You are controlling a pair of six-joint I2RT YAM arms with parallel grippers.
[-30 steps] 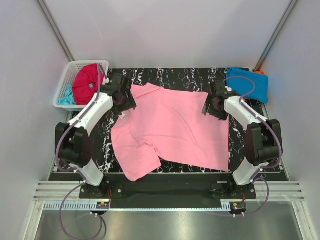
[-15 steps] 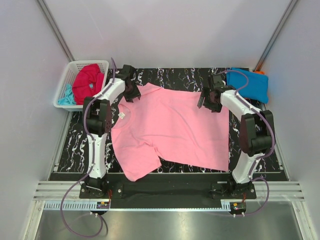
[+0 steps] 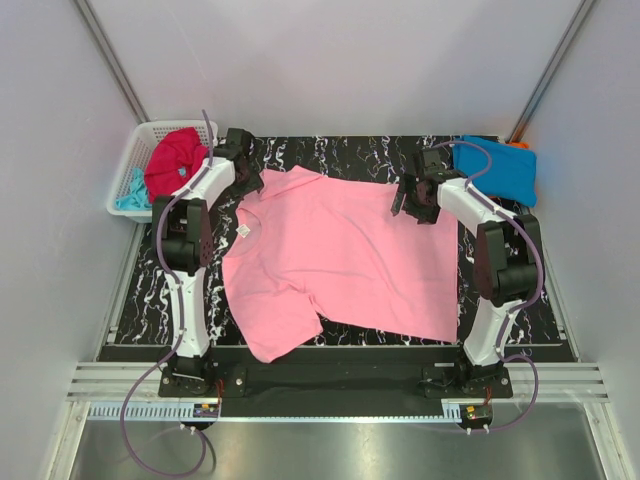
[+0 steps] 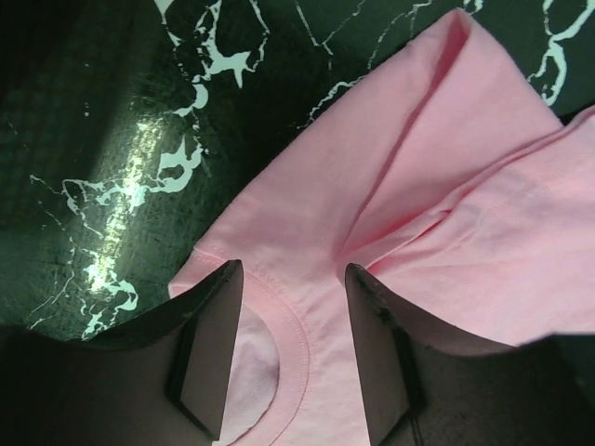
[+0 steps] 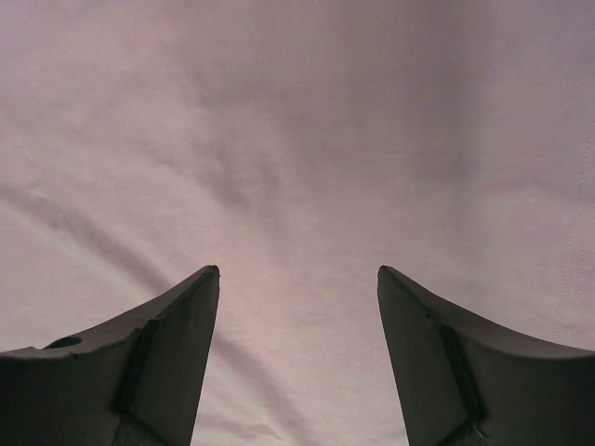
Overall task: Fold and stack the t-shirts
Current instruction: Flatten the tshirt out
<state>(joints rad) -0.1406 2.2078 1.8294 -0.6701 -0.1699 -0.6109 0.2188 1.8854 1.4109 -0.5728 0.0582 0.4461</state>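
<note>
A light pink t-shirt lies spread flat on the black marbled table. My left gripper sits at its far left corner, by the collar. In the left wrist view its gripper is open, the jaws standing either side of the collar rib and one sleeve folded ahead. My right gripper hangs open over the shirt's far right edge; in the right wrist view that gripper has only smooth pink cloth between its fingers. A folded bright blue t-shirt lies at the back right on an orange one.
A white lattice basket stands off the table's back left corner, holding a crimson red t-shirt and a pale aqua one. Grey walls close in the back and sides. Both arms stretch far back along the table's edges.
Both arms have reached further back. The left gripper moved from the shoulder to the far corner by the collar and its jaws narrowed. The right gripper shifted slightly back and left.
</note>
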